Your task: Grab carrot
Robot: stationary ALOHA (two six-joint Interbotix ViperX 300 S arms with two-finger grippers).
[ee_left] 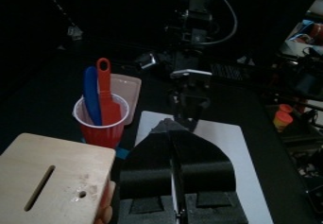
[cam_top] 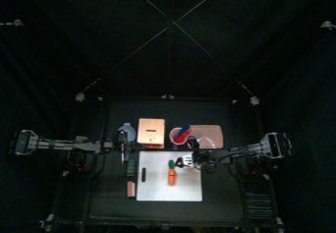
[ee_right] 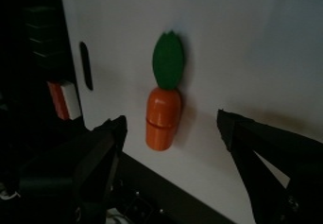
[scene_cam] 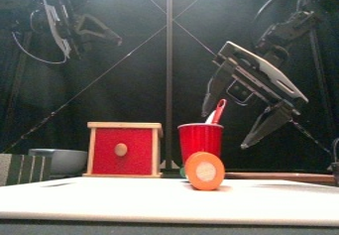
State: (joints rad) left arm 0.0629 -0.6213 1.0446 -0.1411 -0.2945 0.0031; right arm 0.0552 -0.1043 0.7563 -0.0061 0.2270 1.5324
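Observation:
The carrot (ee_right: 161, 126) is short and orange with a green tip, and it lies flat on a white sheet (ee_right: 240, 48). In the top view the carrot (cam_top: 172, 175) sits mid-sheet; the front view shows the carrot (scene_cam: 204, 171) end-on. My right gripper (ee_right: 175, 124) hangs above it, open, with one jaw on each side and nothing between them. From the front, the right gripper (scene_cam: 239, 113) is well above the carrot. My left gripper (ee_left: 177, 143) rests shut near the wooden box, away from the carrot.
A red cup (scene_cam: 201, 138) holding utensils stands behind the carrot, next to a wooden box (scene_cam: 123, 150) with a red front. A small red-and-white block lies just off the sheet's left edge, near a handle slot cut into the sheet.

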